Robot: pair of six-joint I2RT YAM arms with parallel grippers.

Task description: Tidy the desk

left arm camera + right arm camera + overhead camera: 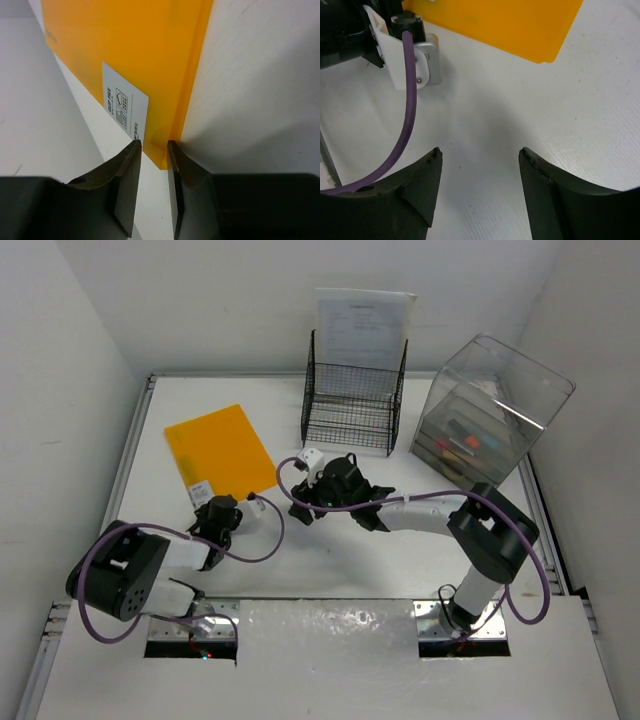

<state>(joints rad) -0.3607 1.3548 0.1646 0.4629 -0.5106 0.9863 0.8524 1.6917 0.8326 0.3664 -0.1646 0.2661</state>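
An orange folder (218,452) with a white label lies on the white desk (420,555) at the left. My left gripper (212,508) is at the folder's near corner. In the left wrist view the jaws (152,147) stand a narrow gap apart with the folder's corner (162,157) between the tips. I cannot see them pinching it. My right gripper (300,504) hangs over the desk's middle, just right of the left gripper. In the right wrist view it (480,155) is wide open and empty above bare desk, with the folder's edge (520,25) beyond it.
A black wire-mesh rack (352,405) stands at the back centre with a paper sheet (362,325) behind it. A clear plastic drawer box (485,415) stands at the back right. The left arm's white camera mount (415,55) and purple cable (407,125) lie close to the right gripper.
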